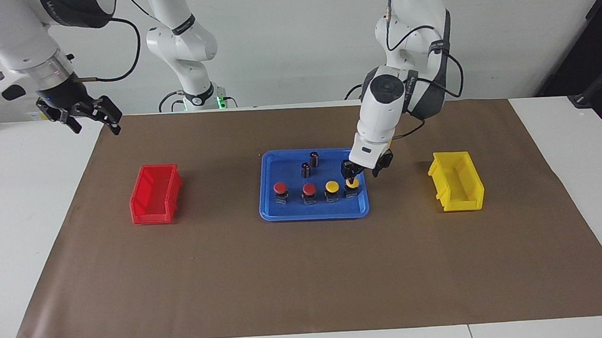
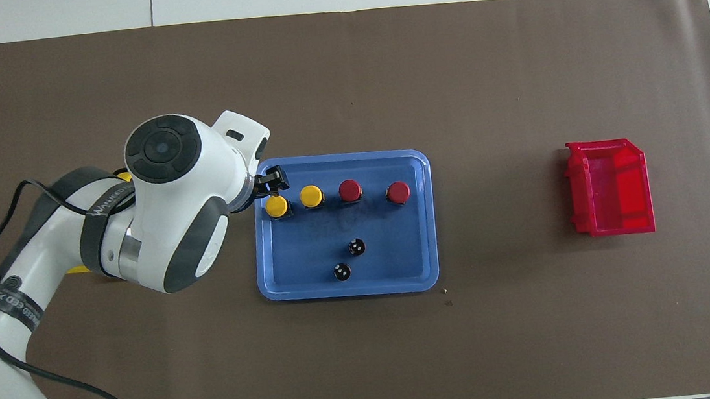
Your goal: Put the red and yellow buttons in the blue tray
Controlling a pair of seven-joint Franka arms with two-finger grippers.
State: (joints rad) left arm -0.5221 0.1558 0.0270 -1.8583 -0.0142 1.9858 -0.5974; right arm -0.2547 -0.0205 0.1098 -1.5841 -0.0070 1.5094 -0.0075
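The blue tray point(image 1: 293, 211) lies mid-table, also seen in the overhead view point(image 2: 399, 254). Two red buttons point(image 1: 280, 187) point(image 1: 309, 189) and two yellow buttons point(image 1: 332, 186) point(image 1: 352, 184) stand upright in a row in it, along its side farther from the robots. My left gripper point(image 1: 364, 170) is open, low over the tray's corner at the left arm's end. One of its fingers point(image 2: 272, 181) is above the end yellow button point(image 2: 277, 206). My right gripper point(image 1: 89, 117) waits open, raised over the right arm's end of the table.
Two dark capless cylinders point(image 1: 314, 158) point(image 1: 305, 169) stand in the tray nearer the robots. A deep red bin point(image 1: 155, 194) sits toward the right arm's end and a deep yellow bin point(image 1: 456, 181) toward the left arm's end. Brown paper covers the table.
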